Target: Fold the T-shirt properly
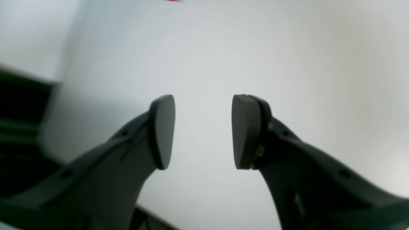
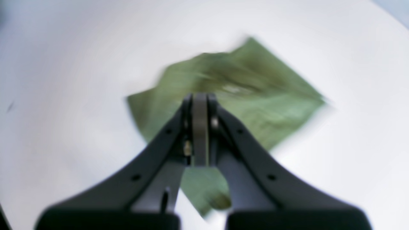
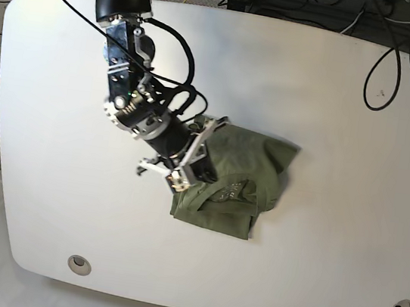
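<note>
Base view shows the shirt point(image 3: 242, 189) folded at the middle of the surface point(image 3: 344, 142). The right end effector point(image 2: 200, 105) is closed and empty above it, the left end effector point(image 1: 203, 131) open; draw both arms back.

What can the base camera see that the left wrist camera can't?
Only the base view shows the T-shirt, bunched into a rough folded bundle in the middle of the table, with the right arm reaching over its left part, and cables along the far edge. Only the left wrist view shows the left gripper up close, its jaws apart with nothing between them, and no shirt anywhere. Both views share the plain white tabletop.
</note>
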